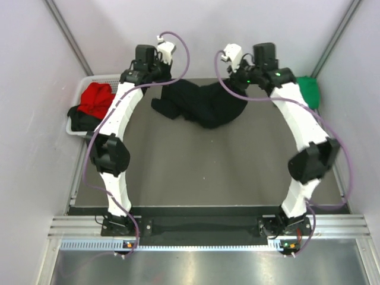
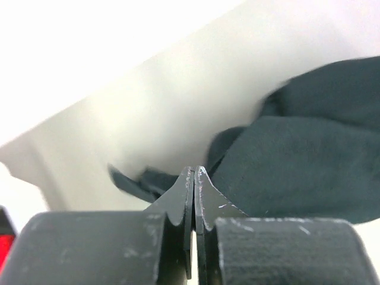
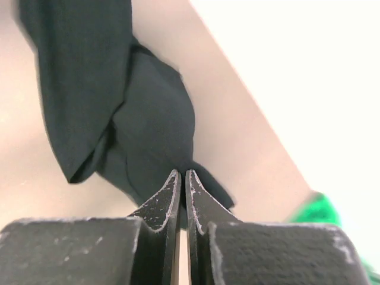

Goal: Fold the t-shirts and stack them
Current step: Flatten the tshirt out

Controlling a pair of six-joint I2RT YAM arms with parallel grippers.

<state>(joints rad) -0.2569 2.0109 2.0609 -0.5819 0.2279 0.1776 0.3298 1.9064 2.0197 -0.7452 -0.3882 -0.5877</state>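
1. Here, both your arms reach out to the far edge of the worktop (image 1: 196,169), elbows out to the sides and wrists turned in toward each other over the black t-shirt (image 1: 205,105).
2. Your left gripper (image 2: 195,173) has its fingers (image 2: 178,199) pressed together. Dark cloth runs off both sides just behind the tips, so it looks pinched on the black t-shirt's left end.
3. Your right gripper (image 3: 181,175) has its fingers all but closed, with only a sliver between them, nipping a fold of the same shirt.
4. From above you can't see either pair of fingertips, because the wrists and purple cables (image 1: 184,56) cover them. Both wrist views are washed out behind the cloth.
5. The black t-shirt hangs crumpled and bunched in the air above the far middle of the worktop, between the two wrists, not spread flat.
6. A red t-shirt (image 1: 98,97) sits heaped in the white basket (image 1: 72,129) at far left, over more dark cloth. A green t-shirt (image 1: 309,92) lies at the far right edge, well apart from the black one.
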